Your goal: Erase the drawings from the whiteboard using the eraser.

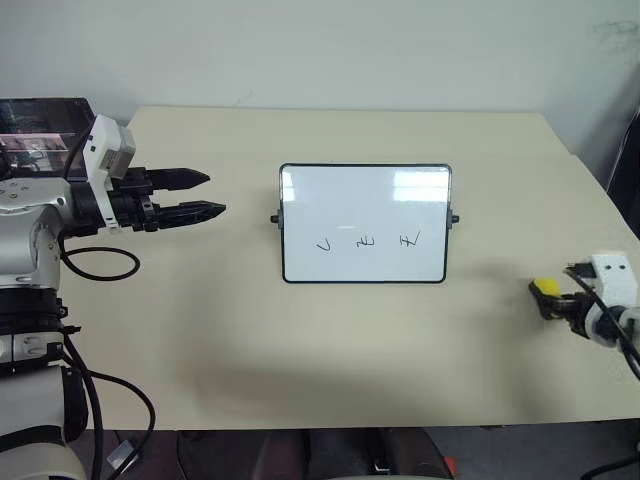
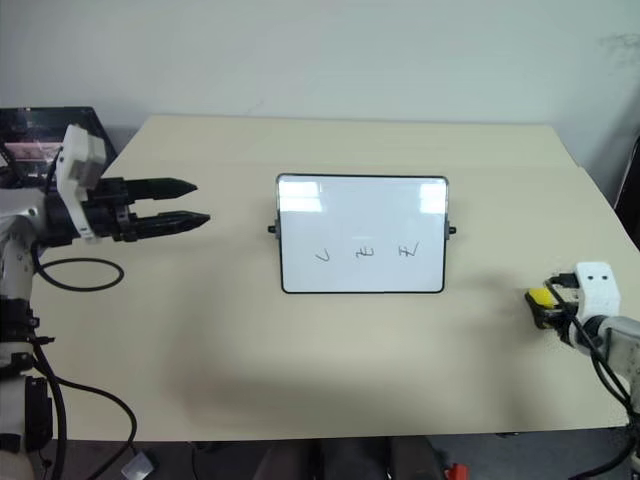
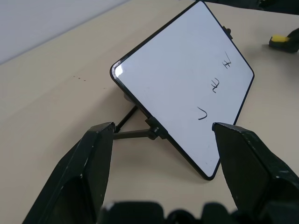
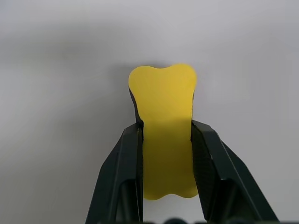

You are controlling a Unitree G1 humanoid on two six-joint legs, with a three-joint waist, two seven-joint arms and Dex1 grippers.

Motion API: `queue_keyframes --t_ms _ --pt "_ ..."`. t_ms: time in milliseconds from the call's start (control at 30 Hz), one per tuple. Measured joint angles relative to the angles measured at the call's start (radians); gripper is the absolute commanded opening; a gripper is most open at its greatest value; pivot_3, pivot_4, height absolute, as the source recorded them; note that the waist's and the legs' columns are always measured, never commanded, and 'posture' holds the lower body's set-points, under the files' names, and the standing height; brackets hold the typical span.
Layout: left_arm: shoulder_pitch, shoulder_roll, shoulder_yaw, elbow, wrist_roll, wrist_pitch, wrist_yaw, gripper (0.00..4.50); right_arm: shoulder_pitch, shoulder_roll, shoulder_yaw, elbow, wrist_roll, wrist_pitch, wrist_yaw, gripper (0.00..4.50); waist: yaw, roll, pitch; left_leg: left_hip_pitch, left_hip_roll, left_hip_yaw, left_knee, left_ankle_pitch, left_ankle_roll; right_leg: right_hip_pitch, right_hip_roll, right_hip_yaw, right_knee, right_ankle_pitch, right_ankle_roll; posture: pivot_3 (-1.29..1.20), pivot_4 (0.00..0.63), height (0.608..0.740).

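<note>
The whiteboard (image 1: 365,222) stands tilted on its stand in the middle of the table. The drawings (image 1: 366,241) are three small black scribbles in a row on its lower half. At the right edge of the table my right gripper (image 1: 550,297) is shut on the yellow eraser (image 4: 164,135), whose waisted block sits between the two black fingers (image 4: 122,177). My left gripper (image 1: 205,195) hovers to the left of the board, open with nothing between its fingers, pointing toward the board.
A laptop (image 1: 40,125) sits at the table's far left corner behind my left arm. The cream table (image 1: 330,350) stretches bare between the board and its front edge. A wall runs behind the table.
</note>
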Motion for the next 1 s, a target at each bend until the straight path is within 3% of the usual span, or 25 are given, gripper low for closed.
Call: queue_keyframes --t_ms 267,500,700,1000 --pt "-0.008 -0.005 -0.001 0.005 0.008 -0.011 0.000 3.63 -0.233 -0.014 -0.036 -0.141 0.085 -0.011 0.031 1.07 0.003 -0.001 0.000 -0.001 0.001 0.000 -0.001 0.000 0.000 0.000 0.002 -0.002 -0.001 0.000 -0.001 0.00 0.150 0.740" --pt "-0.010 -0.010 -0.002 0.010 0.016 -0.022 0.000 3.63 -0.364 -0.007 0.146 -0.220 0.111 -0.095 0.093 1.03 0.003 0.000 0.000 -0.002 0.000 -0.001 0.000 0.000 0.000 -0.001 0.000 -0.002 -0.001 0.000 -0.001 0.00 0.150 0.740" --pt "-0.009 -0.010 -0.001 0.008 0.020 -0.023 0.008 3.63 -0.555 0.099 0.466 -0.209 0.055 -0.262 0.203 1.02 -0.003 0.000 0.000 -0.002 0.001 -0.002 0.000 0.000 0.000 -0.002 0.000 -0.002 0.001 0.000 -0.001 0.00 0.150 0.740" --pt "0.011 -0.006 0.003 -0.004 0.019 -0.017 0.013 3.63 -0.701 0.342 0.841 0.011 -0.202 -0.486 0.247 1.01 0.001 -0.001 -0.001 -0.005 0.001 -0.002 0.001 0.000 0.000 -0.006 0.000 -0.002 0.002 0.002 -0.005 0.00 0.150 0.740"
